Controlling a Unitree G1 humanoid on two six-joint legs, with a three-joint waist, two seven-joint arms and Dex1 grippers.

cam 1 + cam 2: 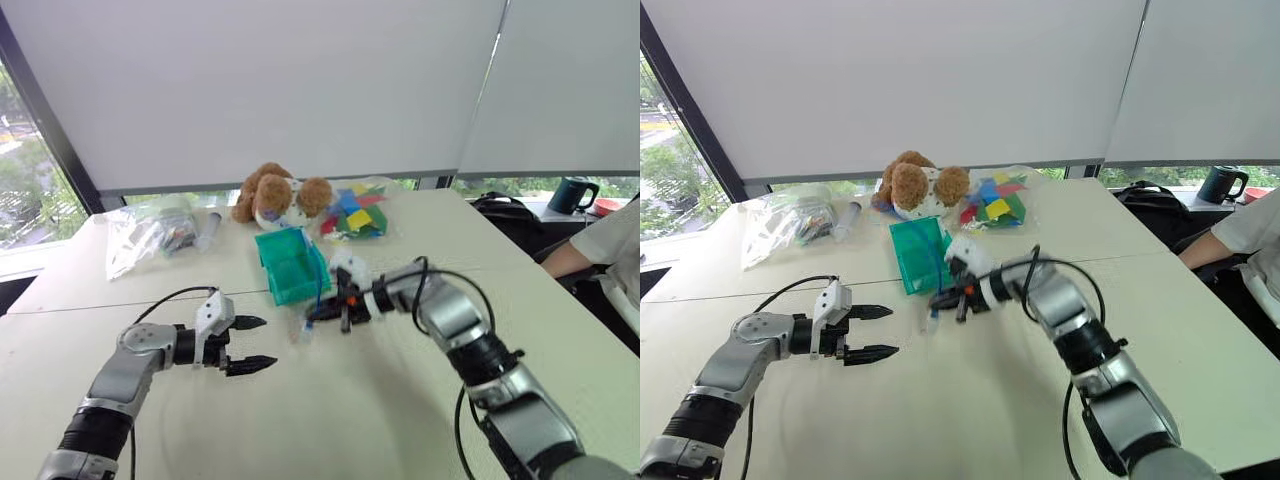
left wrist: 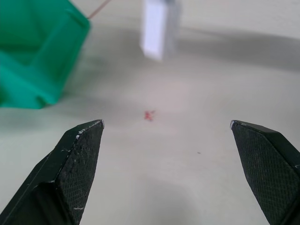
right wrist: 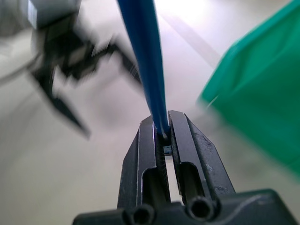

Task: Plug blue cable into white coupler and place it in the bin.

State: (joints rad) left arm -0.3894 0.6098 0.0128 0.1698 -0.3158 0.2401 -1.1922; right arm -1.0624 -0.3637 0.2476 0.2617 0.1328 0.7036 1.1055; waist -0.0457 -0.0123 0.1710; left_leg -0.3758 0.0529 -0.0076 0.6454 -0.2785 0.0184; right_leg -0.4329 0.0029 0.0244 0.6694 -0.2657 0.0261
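Black-fingered left gripper [image 1: 250, 343] hovers spread and empty over the beige worktop [image 1: 350, 420]; the right gripper [image 3: 161, 129] pinches the thin blue cable [image 3: 143, 51], white coupler [image 2: 159, 28] dangling beside the teal-green plastic bin [image 1: 292, 265]. A swing could miss the rim.

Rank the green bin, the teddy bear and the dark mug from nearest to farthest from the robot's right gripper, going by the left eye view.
From the right gripper, shut on the blue cable:
1. The bin, just beyond it, toward the robot's left.
2. The teddy bear, behind the bin near the window.
3. The mug, far off on the sill to the robot's right.
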